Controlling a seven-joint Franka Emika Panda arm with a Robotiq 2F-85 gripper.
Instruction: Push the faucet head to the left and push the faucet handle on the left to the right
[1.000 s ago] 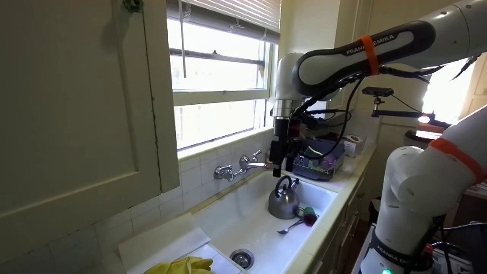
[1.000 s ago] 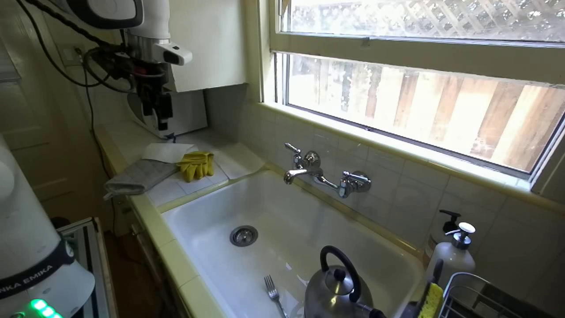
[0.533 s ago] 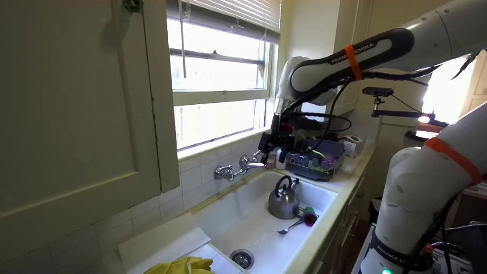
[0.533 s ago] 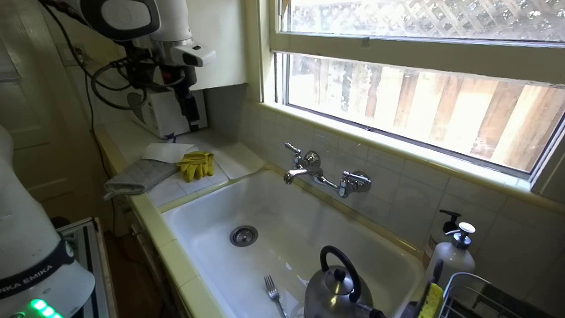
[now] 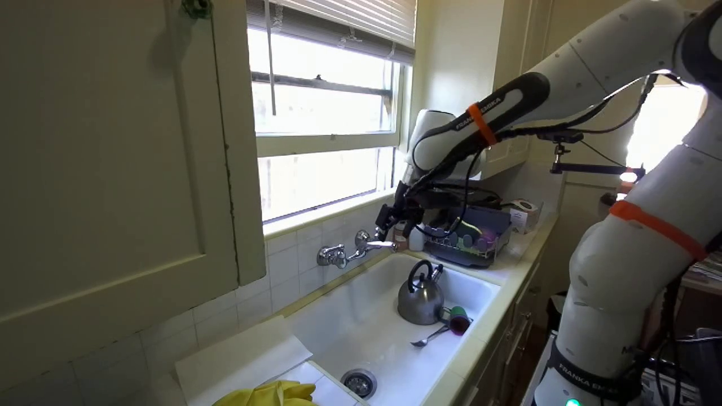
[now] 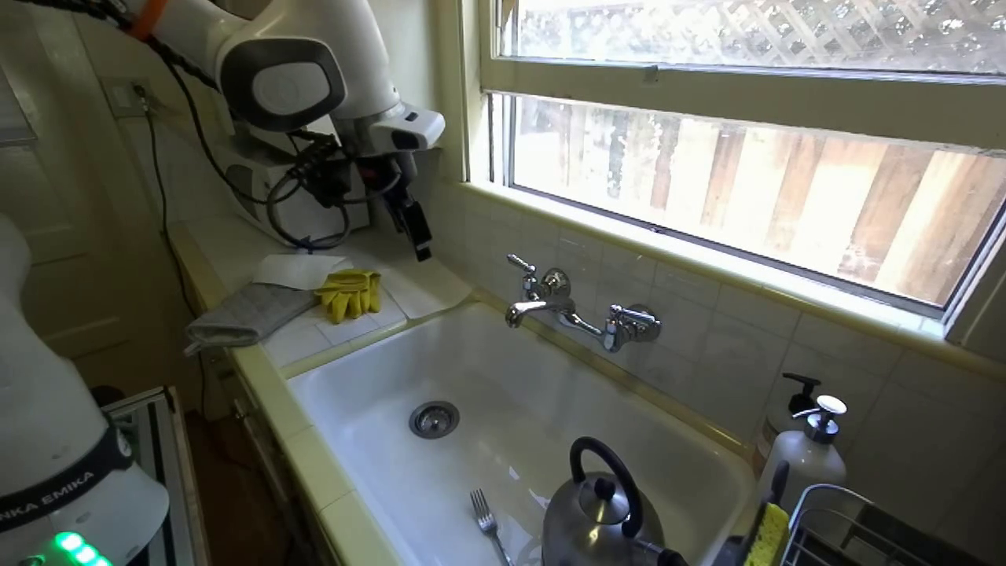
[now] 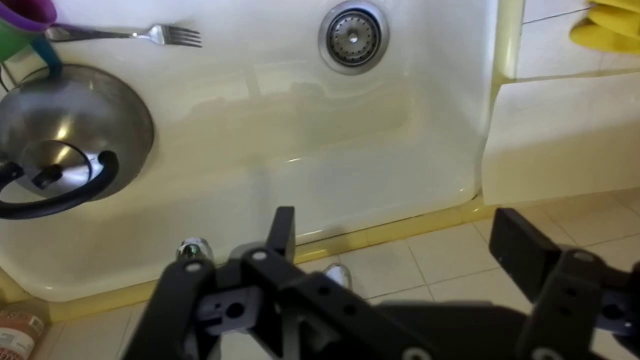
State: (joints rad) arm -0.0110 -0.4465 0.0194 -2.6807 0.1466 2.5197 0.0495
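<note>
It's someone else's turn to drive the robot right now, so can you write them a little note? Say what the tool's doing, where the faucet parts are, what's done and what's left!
Tool: open, holding nothing; hangs in the air, not touching the faucet.
Faucet head: sticks out over the sink.
Left handle: at the faucet's end nearer the drain.
Done: neither push can be confirmed from these views.
Left: probably both pushes, faucet head to the left, then left handle to the right.
</note>
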